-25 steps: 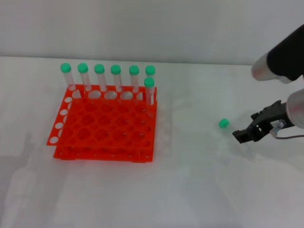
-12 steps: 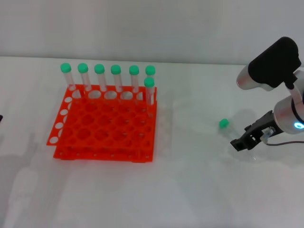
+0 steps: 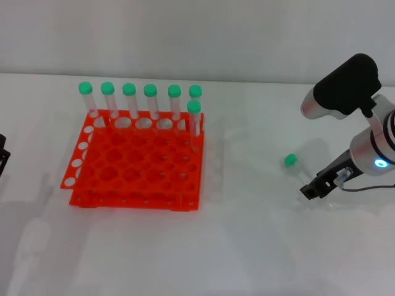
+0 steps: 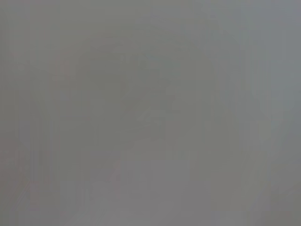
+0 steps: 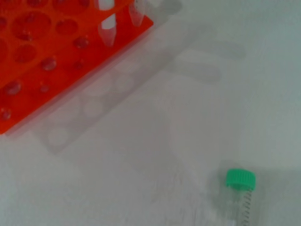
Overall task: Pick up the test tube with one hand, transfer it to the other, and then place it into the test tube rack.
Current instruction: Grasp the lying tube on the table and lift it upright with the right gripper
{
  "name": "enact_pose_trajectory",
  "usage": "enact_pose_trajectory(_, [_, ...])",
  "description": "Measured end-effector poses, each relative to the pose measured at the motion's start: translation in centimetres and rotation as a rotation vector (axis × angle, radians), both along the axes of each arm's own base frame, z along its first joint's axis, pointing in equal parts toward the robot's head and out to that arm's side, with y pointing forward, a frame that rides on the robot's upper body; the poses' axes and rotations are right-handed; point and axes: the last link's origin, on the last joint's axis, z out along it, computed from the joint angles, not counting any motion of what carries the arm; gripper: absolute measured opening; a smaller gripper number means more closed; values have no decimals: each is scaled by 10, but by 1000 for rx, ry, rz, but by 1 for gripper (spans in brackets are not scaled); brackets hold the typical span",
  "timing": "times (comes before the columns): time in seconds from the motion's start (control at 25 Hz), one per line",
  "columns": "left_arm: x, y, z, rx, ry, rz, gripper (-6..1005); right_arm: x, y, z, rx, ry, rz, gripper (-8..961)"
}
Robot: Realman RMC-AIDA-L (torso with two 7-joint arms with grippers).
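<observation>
The test tube [image 3: 291, 161] lay on its side on the white desk [image 3: 247, 246], well to the right of the test tube rack [image 3: 137, 161], loose and ungripped, evidently awaiting pickup. The right gripper [image 3: 313, 188] sat low just beside it and had hold of nothing; how far its fingers were parted could not be told. The tube's long axis ran from its green cap, which faced the rack, back toward that gripper.
</observation>
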Motion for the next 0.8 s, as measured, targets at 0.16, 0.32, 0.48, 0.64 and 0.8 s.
enact_pose_trajectory(0.16, [0,-1,-2,-12,-1,-1,794,0,1,0,3,0,-3,475])
enact_pose_trajectory(0.32, [0,-2,-3,-16,-4,1,790,3,4,-2,-2,-11,-17,452])
enact_pose_trajectory(0.48, [0,-2,-4,-22,-9,1,786,7,6,-5,-15,-26,-36,405])
enact_pose_trajectory(0.64, [1,-3,-6,-31,-12,-4,782,9,7,-7,-19,-35,-46,373])
enact_pose_trajectory(0.8, [1,-3,-7,-35,-16,-2,778,9,8,-7,-17,-39,-50,348])
